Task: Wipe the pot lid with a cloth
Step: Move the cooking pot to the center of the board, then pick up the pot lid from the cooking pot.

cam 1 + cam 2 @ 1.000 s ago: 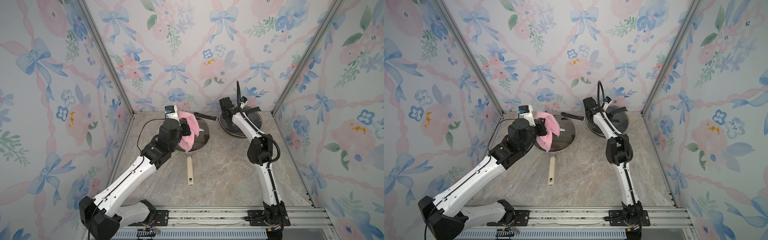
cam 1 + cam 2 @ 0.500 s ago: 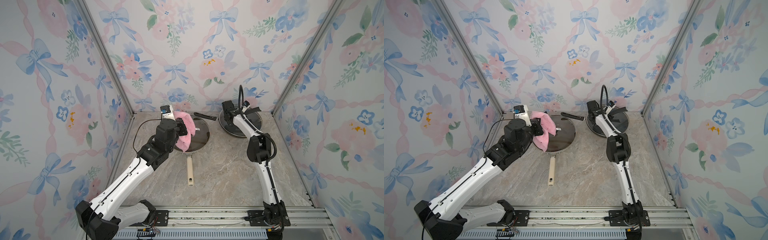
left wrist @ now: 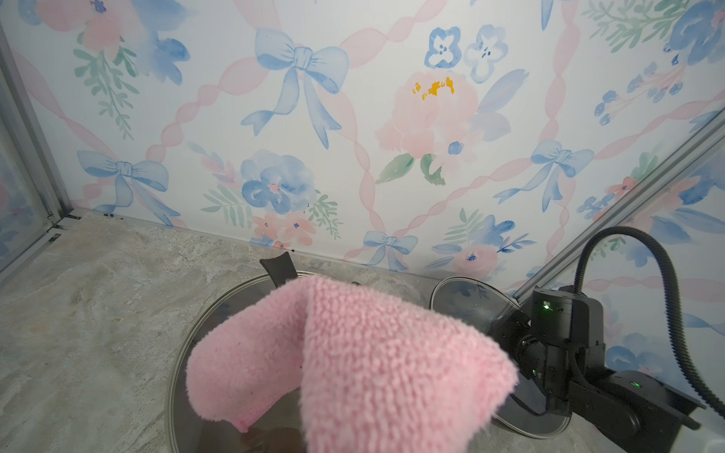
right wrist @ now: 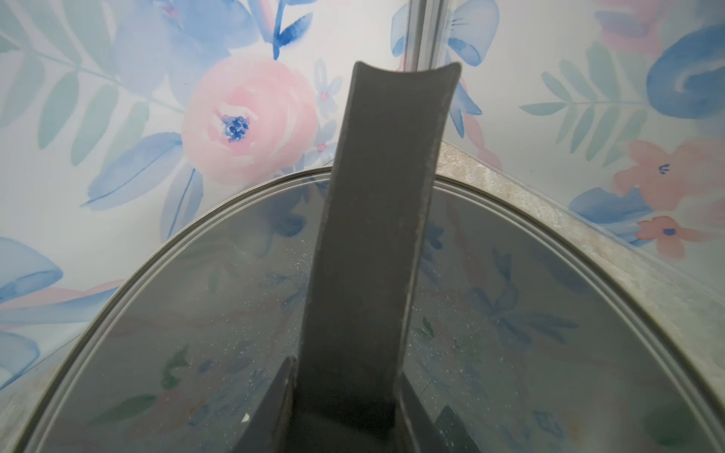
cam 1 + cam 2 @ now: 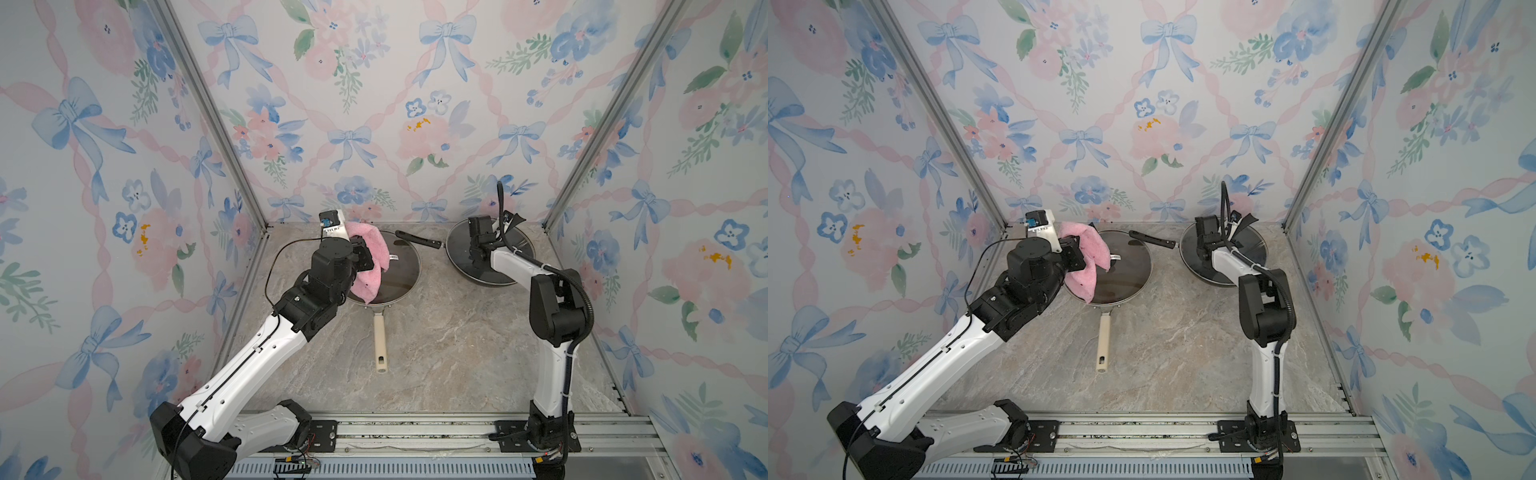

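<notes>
The pink fuzzy cloth (image 5: 372,259) (image 5: 1086,259) hangs folded from my left gripper (image 5: 363,253), which is shut on it. The cloth drapes over the near-left part of a glass lid (image 5: 401,266) on a frying pan. In the left wrist view the cloth (image 3: 353,361) hides the fingers. At the back right, the glass pot lid (image 5: 515,245) (image 5: 1250,245) (image 4: 529,313) lies on a black pot. My right gripper (image 5: 478,249) (image 4: 345,392) is shut on its upright black strap handle (image 4: 380,215), with a finger on each side.
The frying pan's beige handle (image 5: 380,336) points toward the front. The black pot's long handle (image 5: 417,240) reaches left, close to the frying pan's lid. Floral walls enclose the back and both sides. A metal rail (image 5: 415,432) runs along the front.
My right gripper has come down onto the pot lid and shut on its handle. The left arm has shifted only slightly, with the cloth still in its grip.
</notes>
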`<state>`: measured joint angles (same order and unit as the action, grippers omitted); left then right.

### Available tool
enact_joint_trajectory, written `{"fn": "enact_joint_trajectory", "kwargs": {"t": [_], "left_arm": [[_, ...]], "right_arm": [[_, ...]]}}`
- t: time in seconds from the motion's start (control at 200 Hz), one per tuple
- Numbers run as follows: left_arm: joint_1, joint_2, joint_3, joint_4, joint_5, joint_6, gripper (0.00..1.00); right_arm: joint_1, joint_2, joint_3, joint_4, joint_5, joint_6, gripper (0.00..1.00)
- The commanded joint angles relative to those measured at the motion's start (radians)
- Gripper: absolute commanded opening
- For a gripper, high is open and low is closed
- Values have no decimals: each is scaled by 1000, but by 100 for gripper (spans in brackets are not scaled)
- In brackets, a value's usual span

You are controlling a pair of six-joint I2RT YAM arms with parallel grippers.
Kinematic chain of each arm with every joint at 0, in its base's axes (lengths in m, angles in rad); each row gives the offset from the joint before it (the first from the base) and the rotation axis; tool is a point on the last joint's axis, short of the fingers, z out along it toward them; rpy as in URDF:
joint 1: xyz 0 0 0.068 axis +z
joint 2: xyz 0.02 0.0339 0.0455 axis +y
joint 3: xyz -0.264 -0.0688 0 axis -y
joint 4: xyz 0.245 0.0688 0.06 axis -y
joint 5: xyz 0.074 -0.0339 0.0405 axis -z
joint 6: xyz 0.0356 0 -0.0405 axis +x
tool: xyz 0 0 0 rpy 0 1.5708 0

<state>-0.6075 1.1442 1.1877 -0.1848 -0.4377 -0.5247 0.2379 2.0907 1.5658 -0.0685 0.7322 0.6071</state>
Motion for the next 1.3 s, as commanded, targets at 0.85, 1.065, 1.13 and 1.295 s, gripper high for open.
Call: {"fn": "enact_joint_trajectory", "kwargs": {"t": [0.85, 1.065, 1.13, 1.295], "left_arm": [[7, -55, -47, -2, 43, -22, 0], [3, -78, -61, -3, 27, -38, 0], [0, -85, -63, -3, 24, -37, 0], [-1, -94, -68, -3, 23, -37, 0]], "right_arm": [[-77, -200, -305, 157, -474, -361, 68], [-76, -171, -317, 180, -439, -272, 39], [-77, -165, -321, 183, -431, -251, 25], [-77, -228, -355, 238, -350, -191, 8]]}}
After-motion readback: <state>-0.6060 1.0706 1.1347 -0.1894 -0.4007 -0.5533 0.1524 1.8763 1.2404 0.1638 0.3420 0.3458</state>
